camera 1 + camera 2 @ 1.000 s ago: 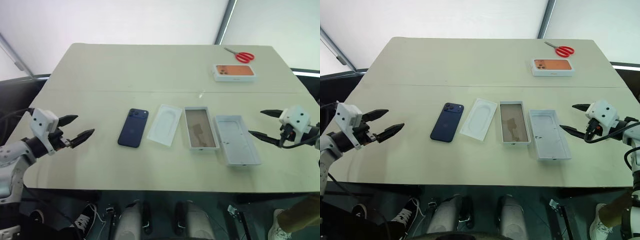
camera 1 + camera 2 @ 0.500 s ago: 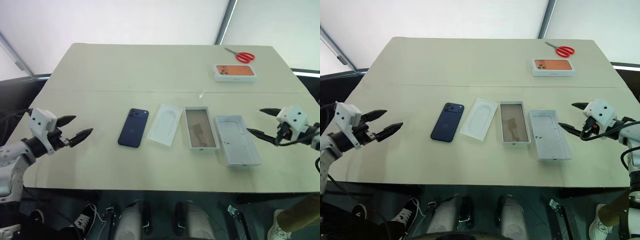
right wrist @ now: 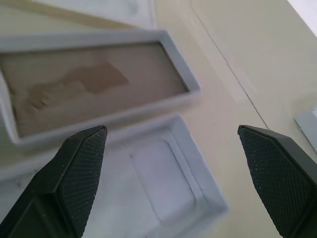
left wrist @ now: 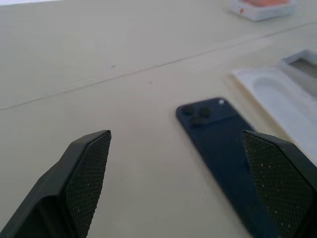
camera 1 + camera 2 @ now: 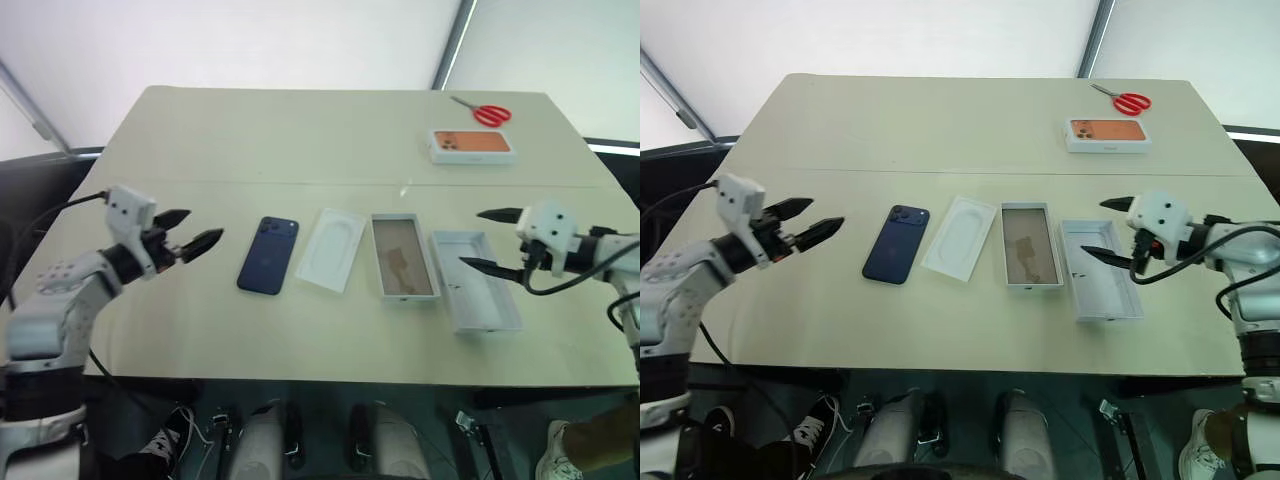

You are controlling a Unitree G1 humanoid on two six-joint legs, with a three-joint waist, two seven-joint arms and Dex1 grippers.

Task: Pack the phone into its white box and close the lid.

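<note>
On the desk [image 5: 200, 140] we count one phone [image 5: 268, 255], one white box [image 5: 402, 257], one lid [image 5: 474, 279]; both our jaws gape empty.

The place looked like a robot test or recording space rather than a home. A plain beige folding counter [image 5: 300, 140] stood before pale white tent-like walls crossed by metal poles [image 5: 452, 42]. Props were laid in a neat row on it, with red scissors [image 5: 484, 112] at the far corner. Shoes [image 5: 172, 432] lay on the dark floor beneath.
</note>
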